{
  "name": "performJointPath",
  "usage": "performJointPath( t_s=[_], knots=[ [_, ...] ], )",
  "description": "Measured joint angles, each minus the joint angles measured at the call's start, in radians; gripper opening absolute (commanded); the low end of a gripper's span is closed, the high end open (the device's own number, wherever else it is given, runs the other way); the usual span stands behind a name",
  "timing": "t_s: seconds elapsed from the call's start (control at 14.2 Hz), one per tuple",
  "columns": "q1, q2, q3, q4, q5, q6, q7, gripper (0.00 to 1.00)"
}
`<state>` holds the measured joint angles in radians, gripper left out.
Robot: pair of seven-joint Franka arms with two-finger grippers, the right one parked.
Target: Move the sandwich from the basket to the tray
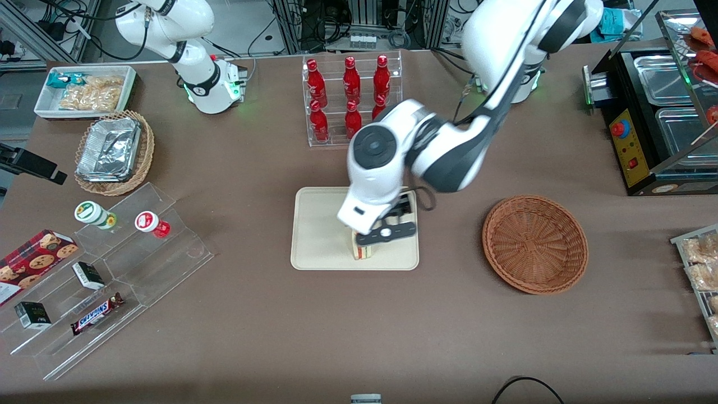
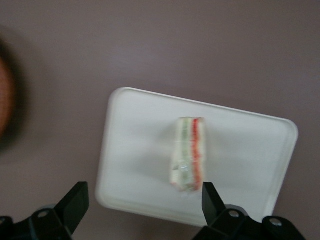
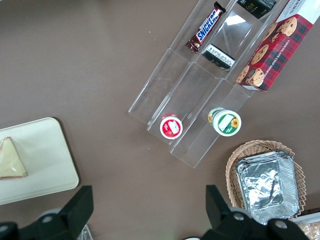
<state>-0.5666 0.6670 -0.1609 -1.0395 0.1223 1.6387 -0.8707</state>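
Pale bread wedge: I see the sandwich [image 1: 363, 251] resting on the beige tray [image 1: 314, 235], near the middle. I read the gripper [image 2: 142, 197] directly above it, fingers spread wide, holding nothing. Toward the working arm's end sits the wicker basket [image 1: 534, 243], apart from the tray.
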Motion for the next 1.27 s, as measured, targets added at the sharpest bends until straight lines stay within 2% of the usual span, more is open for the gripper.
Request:
performJointPath(
  t_s=[0.21, 0.56, 0.71, 0.85, 0.99, 1.27],
  knots=[
    [0.122, -0.15, 0.004, -0.036, 0.002, -0.185, 0.203, 1.0],
    [0.363, -0.424, 0.003, -0.268, 0.001, -0.256, 0.46, 1.0],
    [0.483, -0.516, -0.049, -0.345, -0.001, -0.293, 0.529, 1.0],
    [0.604, -0.599, -0.146, -0.431, -0.002, -0.301, 0.546, 1.0],
    [0.647, -0.657, -0.189, -0.485, -0.004, -0.307, 0.546, 1.0],
    [0.71, -0.71, -0.194, -0.502, -0.022, -0.349, 0.623, 1.0]
  ],
)
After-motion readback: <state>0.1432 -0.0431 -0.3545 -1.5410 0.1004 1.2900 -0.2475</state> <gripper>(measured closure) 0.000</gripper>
